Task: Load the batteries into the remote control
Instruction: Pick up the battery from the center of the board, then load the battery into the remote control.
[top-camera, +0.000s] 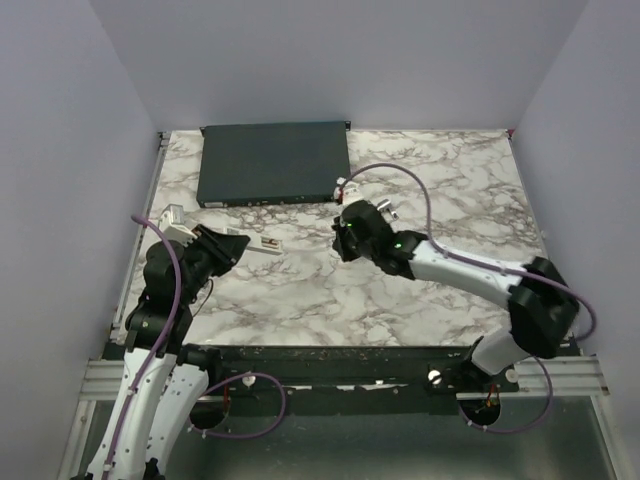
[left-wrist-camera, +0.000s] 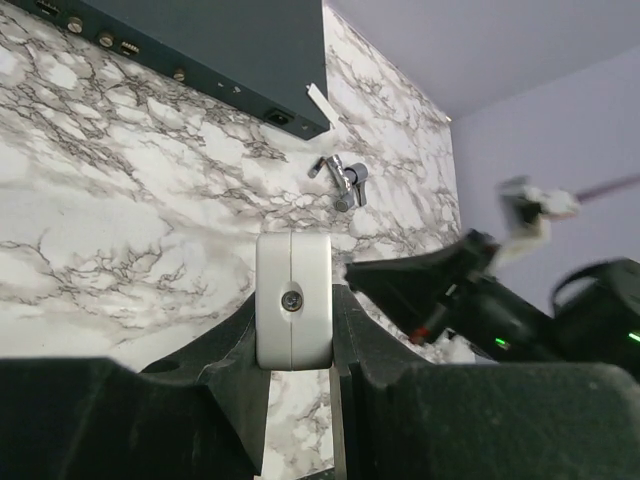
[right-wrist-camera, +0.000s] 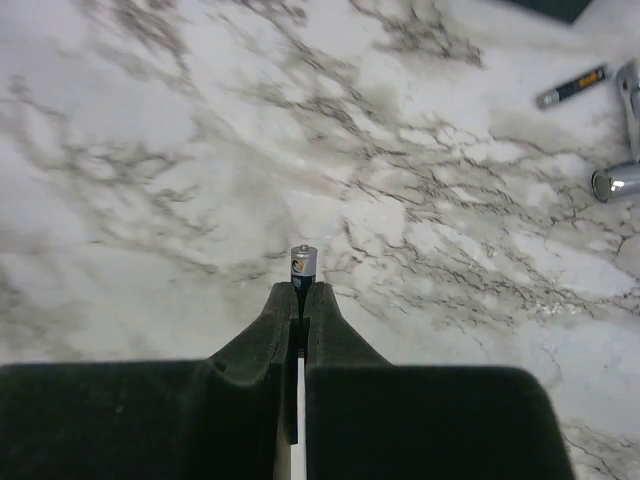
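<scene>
My left gripper (top-camera: 228, 248) is shut on the white remote control (top-camera: 265, 246), which sticks out to the right above the table. In the left wrist view the remote's end face (left-wrist-camera: 291, 300) with its small screw sits between the jaws of the left gripper (left-wrist-camera: 295, 312). My right gripper (top-camera: 343, 240) is just right of the remote, apart from it. It is shut on a slim dark battery (right-wrist-camera: 304, 265) that pokes out beyond the tips of the right gripper (right-wrist-camera: 303, 292). A second battery (right-wrist-camera: 572, 87) lies on the marble beside some shiny metal parts.
A large flat dark-grey box (top-camera: 275, 162) lies at the back of the marble table (top-camera: 300, 310). A thin white strip (left-wrist-camera: 317, 100) lies at the box's corner. Shiny metal parts (left-wrist-camera: 345, 182) lie near it and also show in the right wrist view (right-wrist-camera: 618, 181).
</scene>
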